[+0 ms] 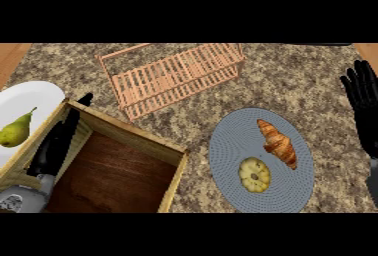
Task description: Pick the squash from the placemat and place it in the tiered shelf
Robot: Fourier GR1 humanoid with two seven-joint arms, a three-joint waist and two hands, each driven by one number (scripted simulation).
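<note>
A pale yellow, round squash [254,174] lies on the lower half of a blue-grey oval placemat [229,150], just below a brown croissant [279,142]. The copper wire tiered shelf [171,75] stands at the back of the granite counter, up and left of the placemat. My right hand [363,102] is at the right edge, fingers straight and pointing up, open and holding nothing, well right of the squash. My left hand [57,137] lies along the left wall of a wooden box, fingers extended toward the back, open.
A wooden box [171,157] with a dark bottom fills the lower left. A white plate [37,97] at the left edge carries a green pear [16,130]. Bare granite lies between the shelf and the placemat.
</note>
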